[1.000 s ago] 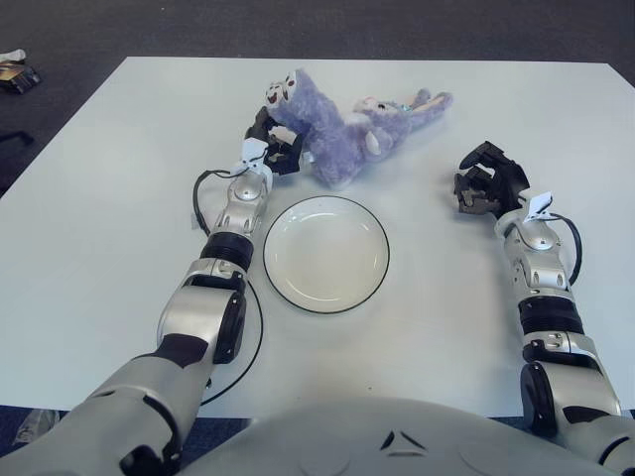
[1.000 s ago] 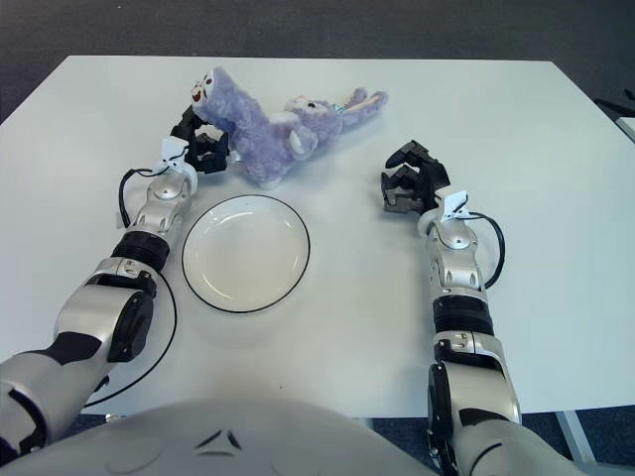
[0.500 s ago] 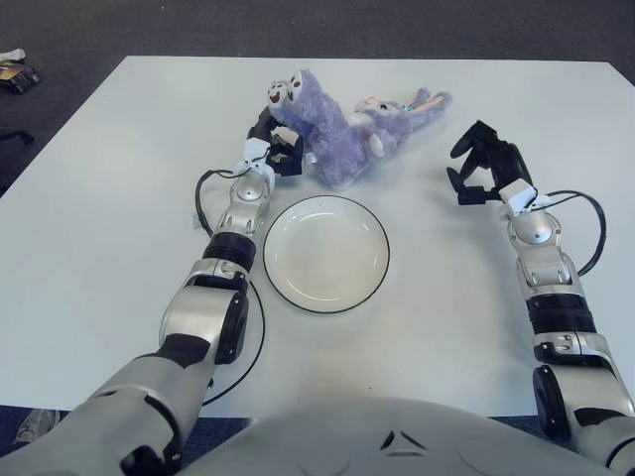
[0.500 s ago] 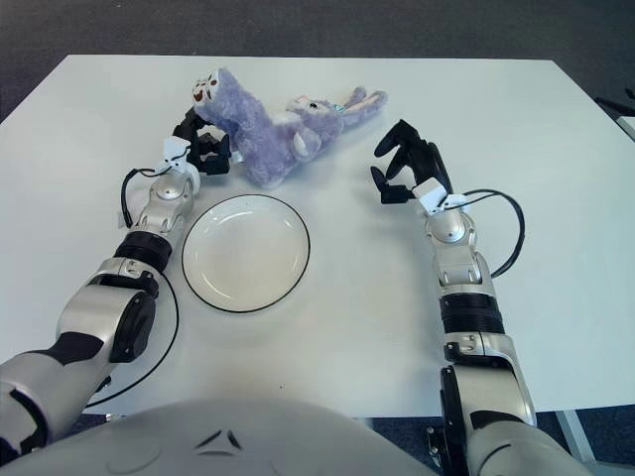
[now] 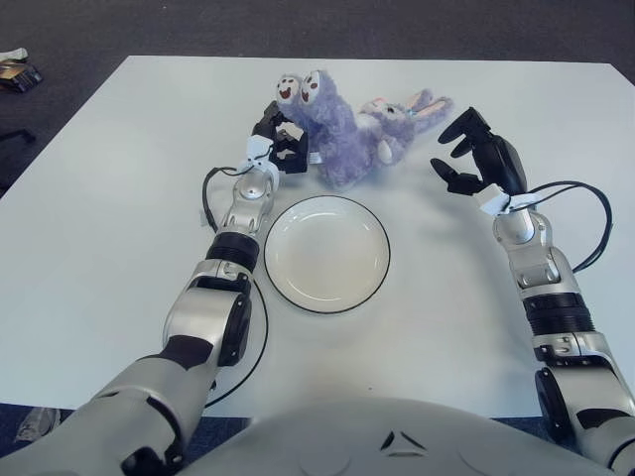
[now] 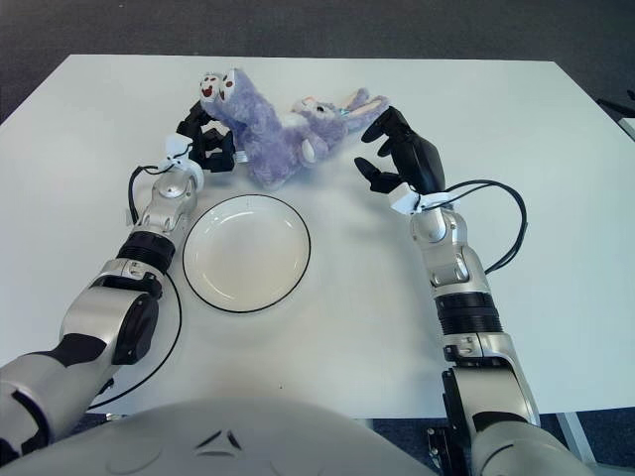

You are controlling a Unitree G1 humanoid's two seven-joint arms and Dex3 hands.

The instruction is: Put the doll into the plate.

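Observation:
A purple plush rabbit doll [image 5: 347, 134] lies on the white table just beyond the white plate [image 5: 326, 253] with a black rim. Its feet point up at the left and its long ears stretch to the right. My left hand [image 5: 278, 144] is closed on the doll's left side near the feet. My right hand [image 5: 476, 159] hovers with fingers spread, just right of the doll's ears and apart from them. The plate holds nothing.
The table's far edge [image 5: 367, 59] runs behind the doll, with dark carpet beyond. A small object [image 5: 18, 71] lies on the floor at the far left. A black cable [image 5: 208, 188] loops beside my left forearm.
My right hand opened, rose and moved left toward the doll's ears. My left hand shifted slightly right, and the doll's feet end tipped upward.

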